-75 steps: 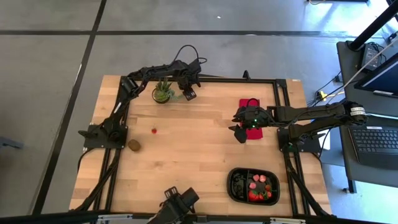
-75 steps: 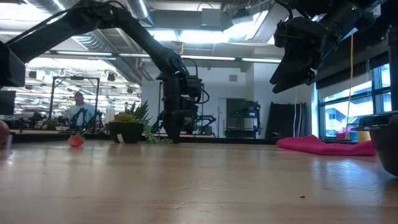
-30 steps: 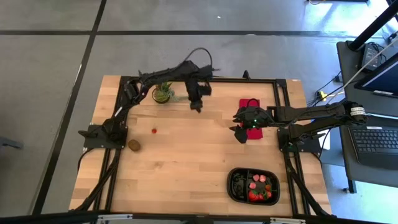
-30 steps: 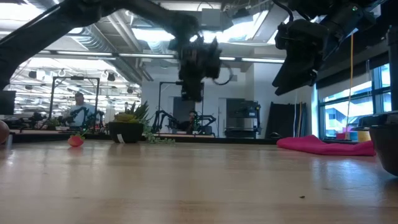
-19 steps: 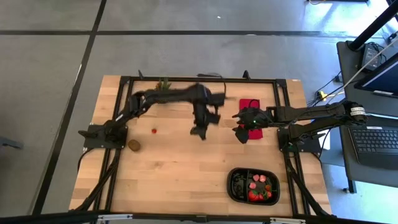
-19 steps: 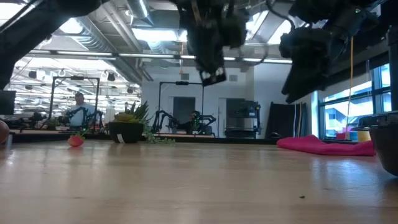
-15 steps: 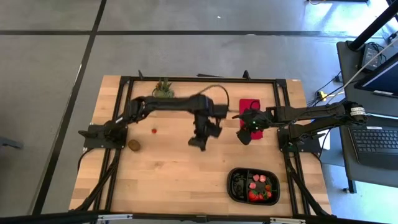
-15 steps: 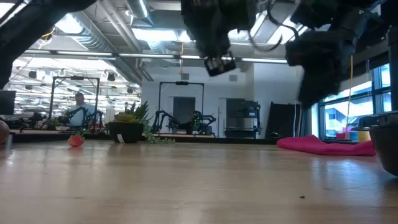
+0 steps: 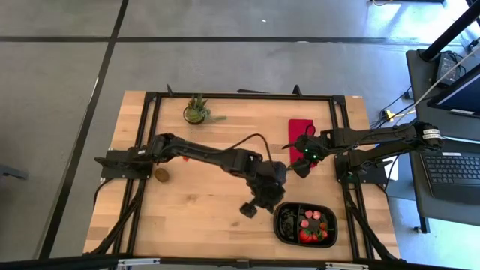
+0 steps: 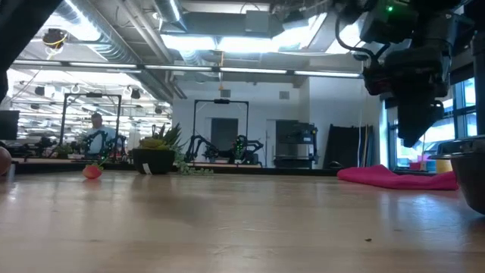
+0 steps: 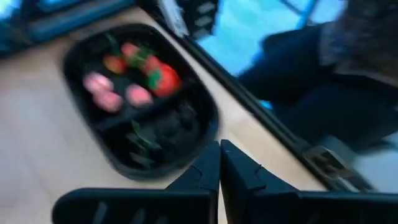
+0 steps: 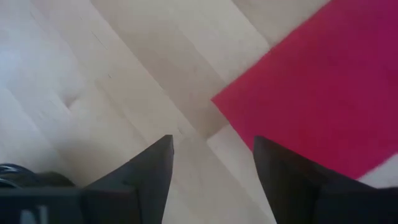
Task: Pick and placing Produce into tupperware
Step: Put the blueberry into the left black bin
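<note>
I'm seeing red strawberry-like fruit pieces (image 9: 309, 225) in the black oval plastic tray (image 9: 279, 224), magenta-red flat cloth (image 9: 298, 128), pale wood-grain table (image 9: 202, 187).

No text, label, brand, number or sign can be read in any of the views.
</note>
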Available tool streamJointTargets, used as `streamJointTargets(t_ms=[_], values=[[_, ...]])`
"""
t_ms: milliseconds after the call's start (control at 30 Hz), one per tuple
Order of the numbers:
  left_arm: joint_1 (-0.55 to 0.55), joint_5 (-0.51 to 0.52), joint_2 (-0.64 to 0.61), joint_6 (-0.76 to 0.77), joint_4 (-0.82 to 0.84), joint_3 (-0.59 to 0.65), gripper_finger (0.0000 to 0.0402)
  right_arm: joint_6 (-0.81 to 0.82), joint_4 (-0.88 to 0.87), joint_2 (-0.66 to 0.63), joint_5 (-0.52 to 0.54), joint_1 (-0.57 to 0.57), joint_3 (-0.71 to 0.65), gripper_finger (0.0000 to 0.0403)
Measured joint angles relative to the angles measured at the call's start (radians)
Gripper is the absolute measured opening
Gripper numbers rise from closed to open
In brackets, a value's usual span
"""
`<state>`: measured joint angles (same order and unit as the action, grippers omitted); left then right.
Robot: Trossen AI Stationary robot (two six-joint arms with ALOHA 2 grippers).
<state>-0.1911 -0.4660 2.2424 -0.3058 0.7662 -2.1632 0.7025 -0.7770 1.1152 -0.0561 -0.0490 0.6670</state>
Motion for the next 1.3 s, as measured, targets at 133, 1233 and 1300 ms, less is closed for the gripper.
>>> streamJointTargets(t_ms=[133,1233,1300], values=[[-0.016,0.138,-0.005,-0.017,0.047,-0.001,0.0000,0.001,-0.022,0.000,0.002,0.002,0.000,0.0222],[0.005,0.714,-0.545,0.488,0.620,-0.001,0.0057,0.051,0.017,0.000,0.066,0.115,0.000,0.0222],[0.002,0.730,-0.545,0.503,0.628,0.000,0.0091,0.051,0.018,0.000,0.065,0.115,0.000,0.0222]])
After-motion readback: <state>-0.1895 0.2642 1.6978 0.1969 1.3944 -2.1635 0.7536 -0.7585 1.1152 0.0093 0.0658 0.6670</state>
